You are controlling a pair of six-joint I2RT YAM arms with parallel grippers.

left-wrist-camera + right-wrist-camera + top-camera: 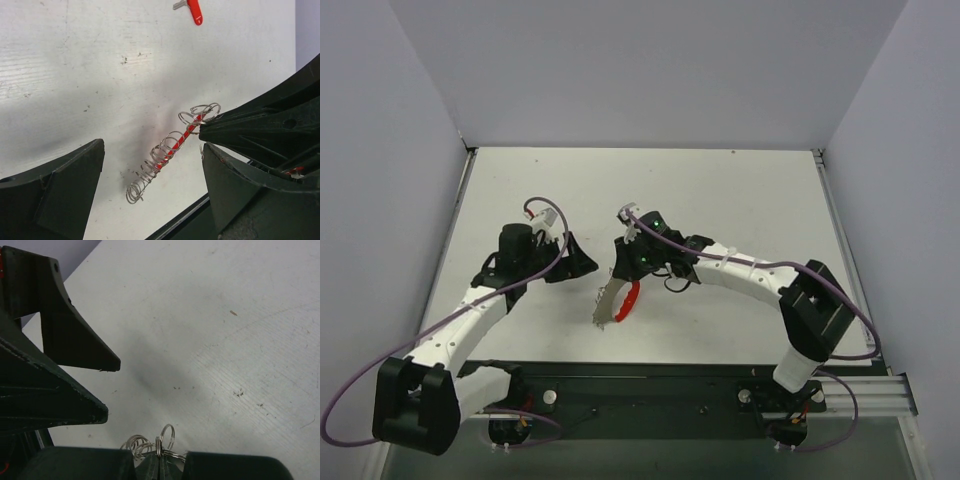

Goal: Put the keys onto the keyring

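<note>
The keyring (611,303) hangs on edge just above the table, its red arc (631,300) to the right and its grey toothed part to the left. My right gripper (623,268) is shut on its top end. In the left wrist view the keyring (167,152) runs diagonally as a red bar strung with several small wire rings. My left gripper (582,264) is open and empty, and the ring hangs beyond its fingertips (65,190). The right wrist view shows the wire rings (167,437) at my shut right gripper (160,467). The red-headed key (194,11) lies on the table beyond.
The white table (720,200) is walled on the left, back and right. A black rail (650,385) runs along its near edge, close under the ring. The left gripper's fingers (75,340) fill the left of the right wrist view.
</note>
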